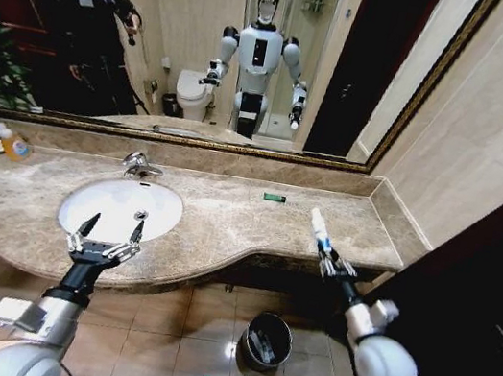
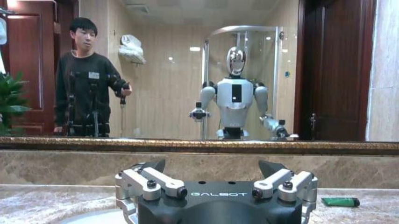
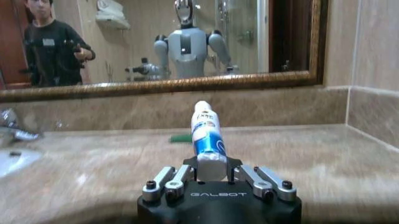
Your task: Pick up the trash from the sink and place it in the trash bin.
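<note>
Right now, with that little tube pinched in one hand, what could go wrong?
The right gripper pinches only the bottom end of the white-blue tube, so the tube could tip or slip out. The trash bin sits low under the counter edge, so a drop may miss. The green piece lies on the countertop and might be overlooked.

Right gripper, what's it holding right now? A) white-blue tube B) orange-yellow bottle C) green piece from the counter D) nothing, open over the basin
A: the right gripper is shut on the white-blue tube, holding it above the countertop. The green piece lies on the counter by the mirror, and the left gripper is open over the sink.
</note>
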